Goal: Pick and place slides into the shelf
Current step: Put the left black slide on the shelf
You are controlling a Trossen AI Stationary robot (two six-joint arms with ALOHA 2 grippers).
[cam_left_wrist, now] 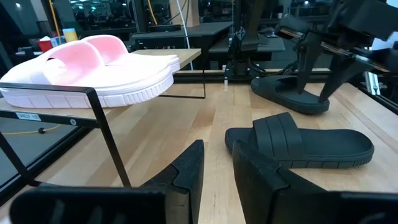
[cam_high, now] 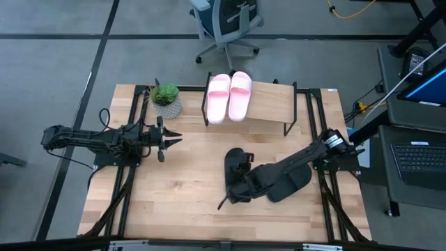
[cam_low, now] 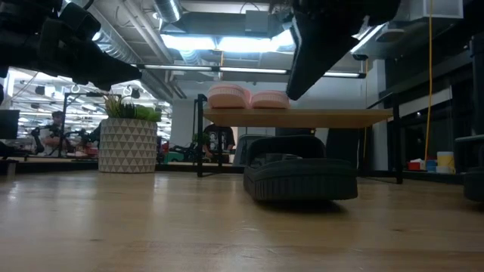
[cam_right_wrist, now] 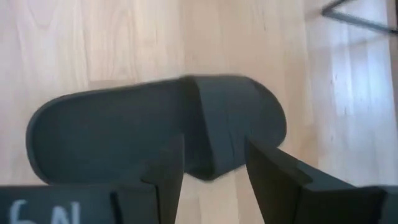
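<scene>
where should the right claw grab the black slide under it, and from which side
Probably the wide strap of the black slide, coming straight down from above. The slide lies sole-down on the table, so the raised strap is the only part standing up. The right claw hangs open over it, one finger on either side of the strap.

Grey floor (cam_high: 63,63) crossed by dark seams. Office chair (cam_high: 226,24) beyond the counter (cam_high: 181,188). Laptop (cam_high: 421,164) on side desk. Ceiling strip lights (cam_low: 219,41), exposed ducts (cam_low: 144,38) overhead.
</scene>
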